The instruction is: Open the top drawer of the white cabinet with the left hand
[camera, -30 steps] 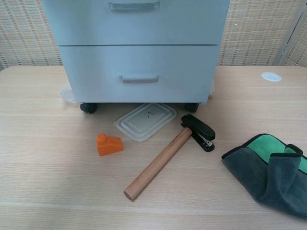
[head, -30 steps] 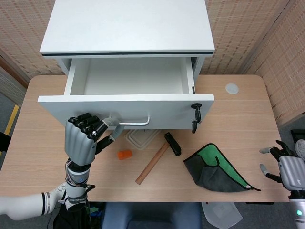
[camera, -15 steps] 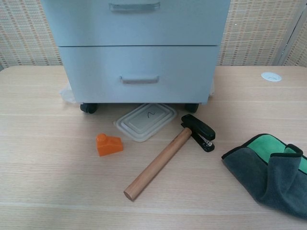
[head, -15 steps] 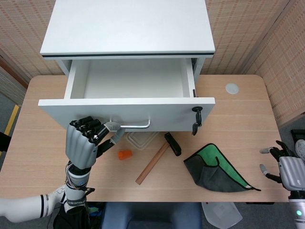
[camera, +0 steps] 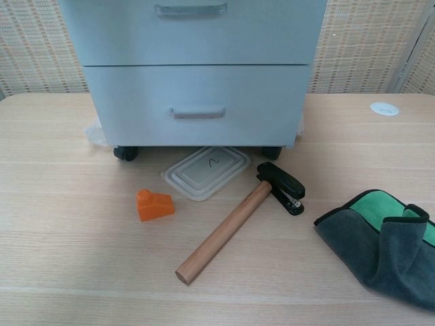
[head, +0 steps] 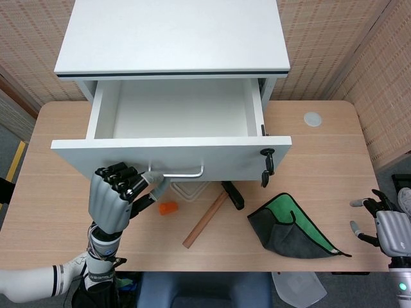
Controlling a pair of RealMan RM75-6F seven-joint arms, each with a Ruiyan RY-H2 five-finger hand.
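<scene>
White laminate covered the one cabinet (head: 172, 35) standing at the far middle of the wooden desk (head: 321, 154), and its top drawer (head: 173, 125) stood pulled well out toward the near side, its inside bare in the head view. One silver bar handle (head: 183, 172) ran along the drawer front. The left robot hand (head: 115, 196) was below the handle's left end, its dark fingers (head: 122, 176) curled together, one fingertip reaching up against the left end of the bar; whether it truly gripped the bar cannot be told. One black key (head: 265, 168) hung from the lock at the right of the drawer front.

The chest view showed two lower drawer fronts (camera: 197, 102), each with one handle, both closed, and two black castors (camera: 124, 153) under the cabinet. Neither hand appeared in that view.

On the desk, near the cabinet's foot, lay one clear plastic lid (camera: 207, 171), partly beneath the cabinet. Left of it and nearer sat one orange block (camera: 153, 204). One wooden rod lay slantwise to the right of the block, with one black stapler at its far end, just beside the lid. Further right lay one crumpled grey and green cloth (camera: 380, 241). One small white disc (camera: 385, 108) sat at the far right of the desk.

The right robot hand (head: 385, 224) was at the near right edge of the head view, fingers spread apart, holding nothing.
</scene>
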